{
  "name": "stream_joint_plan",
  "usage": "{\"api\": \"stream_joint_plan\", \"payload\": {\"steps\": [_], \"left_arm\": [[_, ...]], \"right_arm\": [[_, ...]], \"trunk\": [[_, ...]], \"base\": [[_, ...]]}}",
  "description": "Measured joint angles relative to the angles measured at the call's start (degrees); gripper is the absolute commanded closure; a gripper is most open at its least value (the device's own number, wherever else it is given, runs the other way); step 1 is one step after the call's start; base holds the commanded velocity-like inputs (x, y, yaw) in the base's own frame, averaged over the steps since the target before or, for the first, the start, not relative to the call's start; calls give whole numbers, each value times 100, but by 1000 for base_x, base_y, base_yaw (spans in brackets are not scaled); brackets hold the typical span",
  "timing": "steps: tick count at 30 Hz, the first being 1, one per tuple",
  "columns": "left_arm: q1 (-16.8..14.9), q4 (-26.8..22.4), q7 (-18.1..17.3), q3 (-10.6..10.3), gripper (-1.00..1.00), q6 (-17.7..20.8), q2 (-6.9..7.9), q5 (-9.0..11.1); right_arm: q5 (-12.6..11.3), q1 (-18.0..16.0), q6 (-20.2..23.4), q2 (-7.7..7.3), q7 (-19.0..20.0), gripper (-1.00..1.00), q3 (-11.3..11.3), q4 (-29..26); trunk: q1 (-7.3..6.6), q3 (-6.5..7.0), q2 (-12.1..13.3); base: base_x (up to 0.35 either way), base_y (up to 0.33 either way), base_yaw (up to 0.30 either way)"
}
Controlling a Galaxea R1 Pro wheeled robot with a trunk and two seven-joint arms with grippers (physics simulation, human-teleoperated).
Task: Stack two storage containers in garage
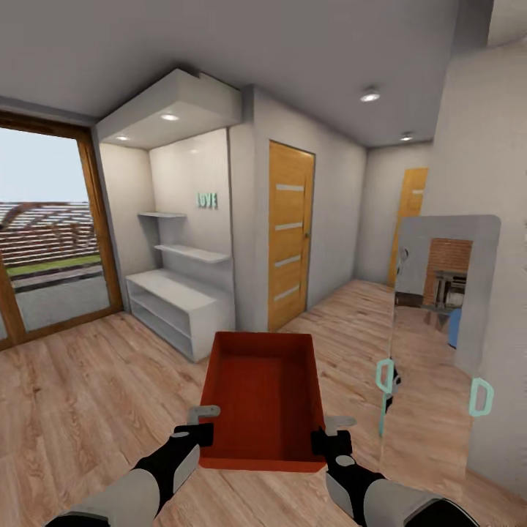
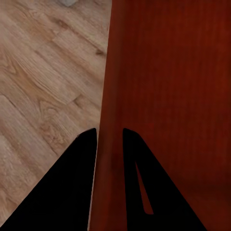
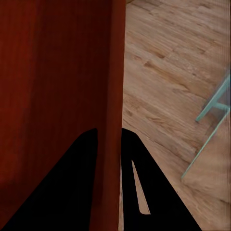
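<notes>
- The left gripper pinches the left wall of the storage container; in the left wrist view its fingers straddle that wall.
- The right gripper clamps the opposite wall, one finger on each side.
- Between both grippers the orange-red container hangs level above the wood-plank floor, its inside bare.
- Beyond it stand white shelves and a wooden door.
</notes>
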Motion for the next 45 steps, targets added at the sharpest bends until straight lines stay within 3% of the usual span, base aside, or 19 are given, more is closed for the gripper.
{"api": "stream_joint_plan", "payload": {"steps": [11, 23, 38, 45], "left_arm": [[0, 0, -1, 0, 100, -4, 1, 2], [0, -7, -1, 3, 100, -1, 1, -6], [1, -9, 3, -6, 100, -2, 1, 3], [0, -7, 2, -4, 100, -1, 0, 2]], "right_arm": [[1, -1, 0, 0, 0, 100, 2, 0], [-4, -3, -4, 1, 1, 100, 3, 1], [3, -1, -7, 1, 2, 100, -5, -1], [0, -1, -8, 0, 1, 100, -2, 0]], "trunk": [[0, -20, 0], [0, -22, 0], [0, -22, 0], [0, -22, 0]], "base": [[324, 0, -239], [324, 21, -19], [323, 159, -1], [322, 174, -177]]}}
